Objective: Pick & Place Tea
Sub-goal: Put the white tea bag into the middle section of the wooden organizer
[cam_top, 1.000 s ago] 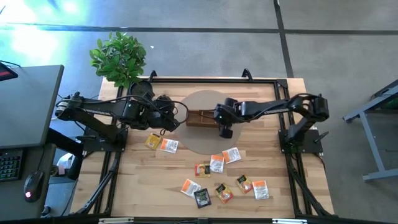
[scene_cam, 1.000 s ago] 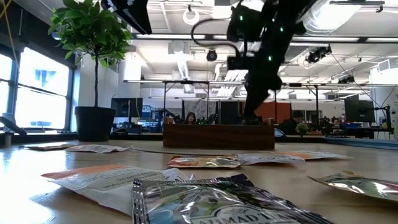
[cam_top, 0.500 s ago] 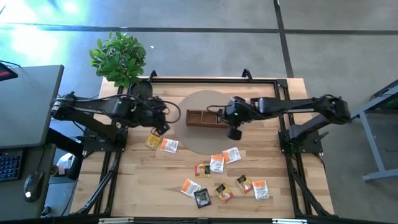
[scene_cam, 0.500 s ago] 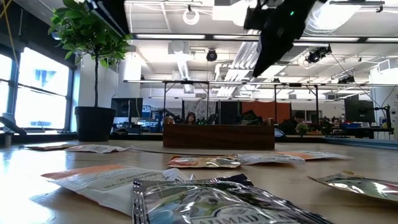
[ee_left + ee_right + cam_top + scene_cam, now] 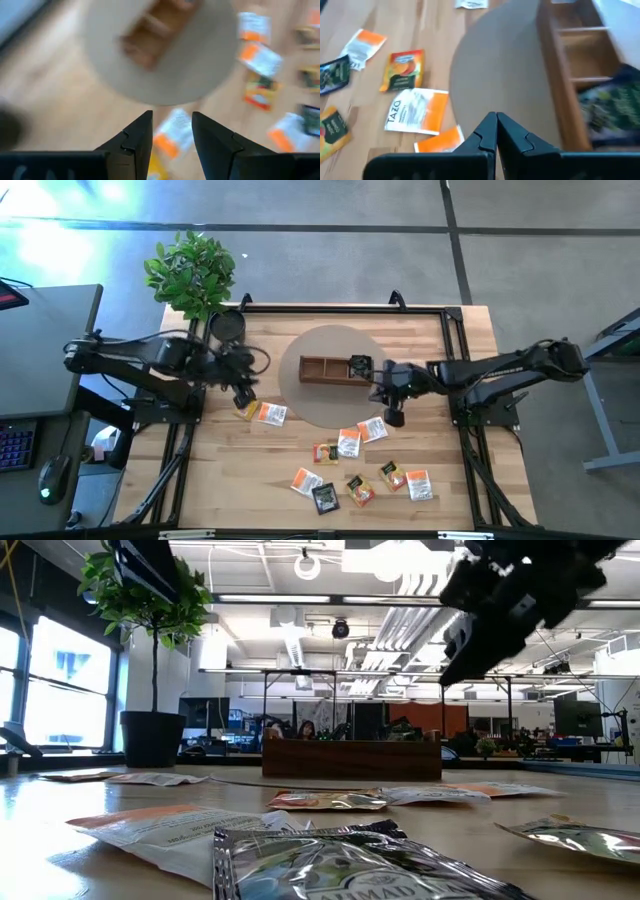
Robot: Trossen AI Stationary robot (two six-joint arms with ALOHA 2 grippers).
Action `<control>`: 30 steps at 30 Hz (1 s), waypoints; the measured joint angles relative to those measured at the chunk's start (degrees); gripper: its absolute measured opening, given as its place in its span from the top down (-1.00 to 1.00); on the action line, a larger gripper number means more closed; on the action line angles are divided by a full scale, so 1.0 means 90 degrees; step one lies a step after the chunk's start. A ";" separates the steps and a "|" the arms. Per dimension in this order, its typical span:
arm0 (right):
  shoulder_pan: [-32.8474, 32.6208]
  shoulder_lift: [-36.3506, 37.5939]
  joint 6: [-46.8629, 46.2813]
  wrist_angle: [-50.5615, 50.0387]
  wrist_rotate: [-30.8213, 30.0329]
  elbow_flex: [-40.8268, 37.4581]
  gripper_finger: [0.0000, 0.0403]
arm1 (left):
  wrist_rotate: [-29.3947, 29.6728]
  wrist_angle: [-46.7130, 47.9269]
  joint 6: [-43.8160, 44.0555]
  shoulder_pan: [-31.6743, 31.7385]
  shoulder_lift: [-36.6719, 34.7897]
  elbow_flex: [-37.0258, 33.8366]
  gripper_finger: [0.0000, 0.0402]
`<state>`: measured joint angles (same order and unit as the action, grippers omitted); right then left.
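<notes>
the right claw point(image 5: 393, 418) hangs above the edge of the round grey mat point(image 5: 320, 415), its fingers pressed together on nothing. behind it, the long wooden three-compartment tray point(image 5: 332, 369) holds one dark, green-printed tea packet point(image 5: 360, 366) in the end compartment nearest this claw. an empty claw so close to a filled compartment suggests this arm is between trips. ahead of it, on the bare wooden surface point(image 5: 240, 470), the rest of the small flat square tea packets lie loose. a white-and-orange one point(image 5: 374, 428) sits just beside the claw, another white-and-orange one point(image 5: 348, 443) beyond that, with yellow and black ones well apart from it. they lie flat and mostly separate, which leaves each one free to pinch from above.

the left claw point(image 5: 243, 398) has its fingers spread and holds nothing. directly under the gap, its wrist view shows a white-and-orange packet point(image 5: 172, 132), with a yellow packet point(image 5: 245, 408) touching that one on the side away from the tray. the spread fingers fit an approach to a pick, and the white-and-orange packet looks the likelier target. the tray stands well apart from this claw, across the mat.
</notes>
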<state>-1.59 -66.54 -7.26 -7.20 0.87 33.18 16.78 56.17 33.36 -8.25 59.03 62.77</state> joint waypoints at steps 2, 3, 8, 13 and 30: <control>-0.0097 -0.0062 0.0130 0.0587 0.0106 -0.0365 0.97 | -0.0614 -0.1001 -0.0123 0.0000 -0.0011 -0.0627 0.32; -0.0145 -0.0090 0.0221 0.0807 0.0184 -0.0491 0.96 | -0.0832 -0.1332 -0.0194 0.0000 -0.0006 -0.0957 0.32; -0.0422 -0.0190 0.0319 0.1519 0.0107 -0.0830 0.87 | -0.1603 -0.3090 -0.0563 0.0049 0.0237 -0.2126 0.32; -0.0593 -0.0190 0.0412 0.2253 -0.0377 -0.0854 0.69 | -0.2504 -0.3710 -0.1178 0.0494 0.0667 -0.2361 0.32; -0.0592 -0.0190 -0.0050 0.2542 -0.0769 -0.0861 0.37 | -0.3132 -0.2798 -0.2200 0.2091 0.1736 -0.2274 0.32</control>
<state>-6.92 -68.25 -7.70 15.68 -6.04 25.43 -11.41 30.98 13.56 10.57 74.65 42.30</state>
